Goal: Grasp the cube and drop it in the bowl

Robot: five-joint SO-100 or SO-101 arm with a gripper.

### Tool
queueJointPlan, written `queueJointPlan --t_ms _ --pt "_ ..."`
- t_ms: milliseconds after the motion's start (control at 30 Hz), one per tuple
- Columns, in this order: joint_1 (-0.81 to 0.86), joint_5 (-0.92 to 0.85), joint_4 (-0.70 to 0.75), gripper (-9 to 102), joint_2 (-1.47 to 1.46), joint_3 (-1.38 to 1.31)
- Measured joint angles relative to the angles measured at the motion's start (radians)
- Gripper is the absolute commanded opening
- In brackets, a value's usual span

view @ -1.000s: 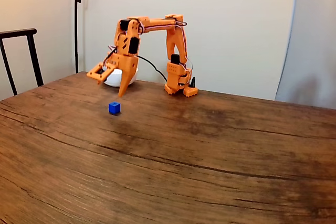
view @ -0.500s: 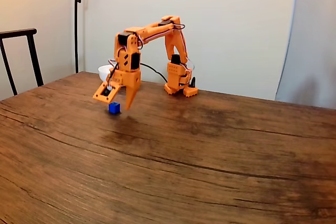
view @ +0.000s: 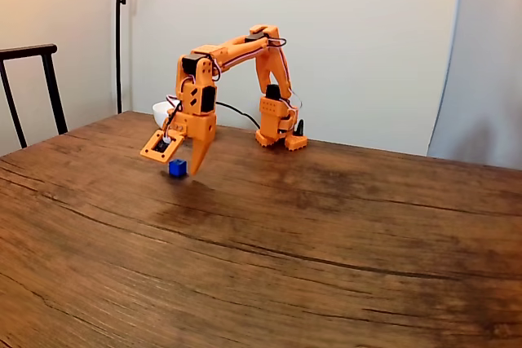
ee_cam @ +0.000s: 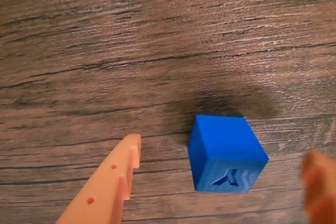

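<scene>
fixed view: bowl (view: 163,108) (contents hidden) behind gripper (view: 175,155); cube (view: 177,169) on table (view: 326,234).

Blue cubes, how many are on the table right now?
1. The cube sits on the table between the open gripper fingers, near the far left in the fixed view.

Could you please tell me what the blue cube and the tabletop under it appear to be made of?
The small blue cube looks like matte 3D-printed plastic: fine layer lines and a recessed Y-like mark show on one face. The brown tabletop looks like wood or wood-grain laminate, with dark streaked grain; which one is unclear.
</scene>
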Motion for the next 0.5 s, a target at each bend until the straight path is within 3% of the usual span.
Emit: queueJointPlan --t_ms 500 --pt "0.015 0.017 -0.002 35 -0.048 0.006"
